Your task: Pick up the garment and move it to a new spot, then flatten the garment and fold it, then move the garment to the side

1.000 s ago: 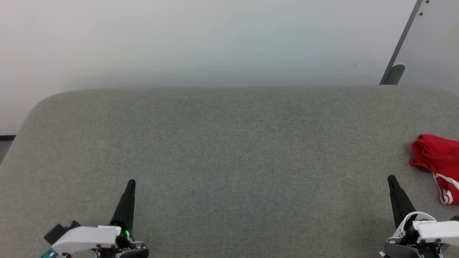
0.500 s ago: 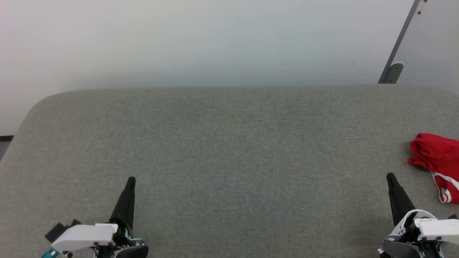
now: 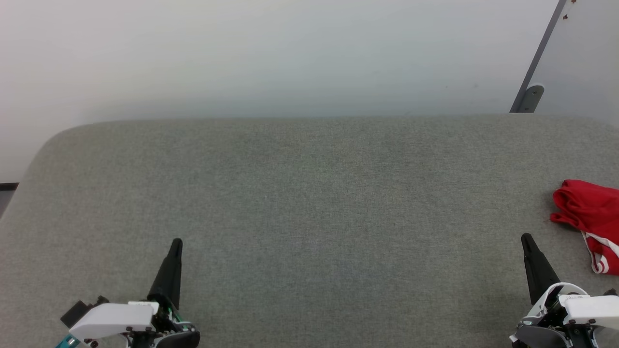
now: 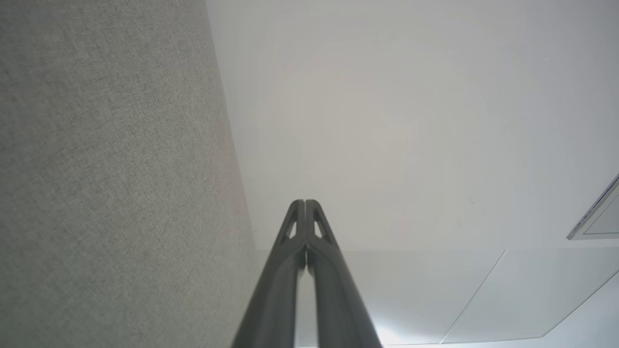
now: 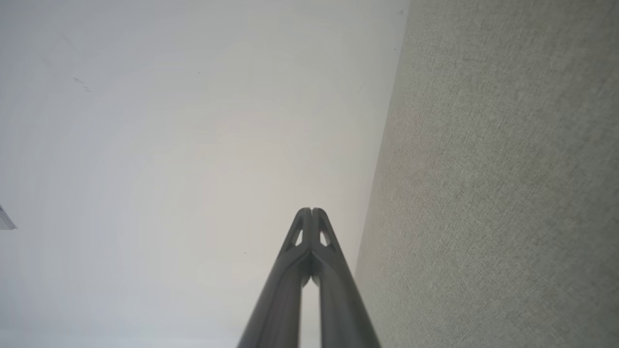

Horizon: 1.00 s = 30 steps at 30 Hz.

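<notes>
The garment, a red bunched-up heap with a strip of red-and-white trim, lies at the right edge of the grey felt table, partly cut off by the frame. My right gripper stands at the lower right, a short way left of and nearer than the garment, not touching it. My left gripper stands at the lower left, far from the garment. In the wrist views the left gripper and the right gripper have their tips pressed together, empty.
A pale wall rises behind the table's far edge. A grey metal post with a bracket slants at the upper right. The table's left corner is rounded, with a dark strip beyond it.
The whole picture has shifted slightly since a second ago, so the camera moved a little. Both grippers and the garment stay where they were.
</notes>
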### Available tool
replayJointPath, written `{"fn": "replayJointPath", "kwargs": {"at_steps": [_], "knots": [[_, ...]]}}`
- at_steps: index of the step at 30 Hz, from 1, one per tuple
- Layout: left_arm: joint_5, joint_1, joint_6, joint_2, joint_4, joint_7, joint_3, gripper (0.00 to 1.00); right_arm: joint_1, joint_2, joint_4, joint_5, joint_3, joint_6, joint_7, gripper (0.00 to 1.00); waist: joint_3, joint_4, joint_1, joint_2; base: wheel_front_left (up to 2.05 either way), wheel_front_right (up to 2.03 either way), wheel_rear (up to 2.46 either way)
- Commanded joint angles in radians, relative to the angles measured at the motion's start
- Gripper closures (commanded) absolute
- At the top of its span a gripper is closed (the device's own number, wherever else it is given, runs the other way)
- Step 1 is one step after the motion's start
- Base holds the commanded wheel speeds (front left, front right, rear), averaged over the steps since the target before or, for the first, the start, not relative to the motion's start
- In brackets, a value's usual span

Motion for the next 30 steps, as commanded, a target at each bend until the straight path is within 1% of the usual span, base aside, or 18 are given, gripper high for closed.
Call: {"fn": "replayJointPath", "kwargs": {"at_steps": [1, 30], "knots": [[0.004, -0.009, -0.005, -0.002, 0.001, 0.005, 0.003, 1.0, -0.003, 0.003, 0.001, 0.003, -0.002, -0.001, 0.003, 1.0, 0.0, 0.0, 0.0, 0.0, 0.0, 0.0, 0.0], [0.01, -0.01, -0.005, -0.007, 0.001, 0.008, 0.009, 1.0, -0.003, 0.005, 0.001, 0.001, -0.003, -0.001, 0.003, 1.0, 0.0, 0.0, 0.0, 0.0, 0.0, 0.0, 0.0]]}}
